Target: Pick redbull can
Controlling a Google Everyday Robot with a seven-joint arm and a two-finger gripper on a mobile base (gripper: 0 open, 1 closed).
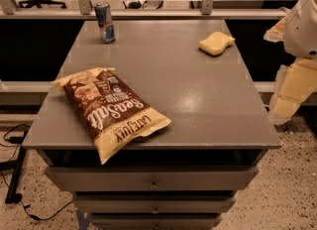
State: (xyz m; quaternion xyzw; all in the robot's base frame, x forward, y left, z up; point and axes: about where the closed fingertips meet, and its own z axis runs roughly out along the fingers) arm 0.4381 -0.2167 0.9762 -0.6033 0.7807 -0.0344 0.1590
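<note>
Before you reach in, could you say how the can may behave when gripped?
Tall and slim, the can probably tips if nudged; its round metal body likely rolls and feels slick. The claw hangs right of the table.

Far left, the slim metal redbull can point(104, 22): blue and silver, reddish mark. Near left, a crinkly brown chip bag point(111, 109), pale yellow ends, white lettering. Far right, a yellow sponge point(216, 43) on the grey tabletop point(198, 95); cream-white gripper point(290, 92) at the right edge.

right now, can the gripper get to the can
Probably yes: gripper hangs beside the table's right edge, can stands alone at the far left corner, and the top between sponge and bag is bare.
</note>
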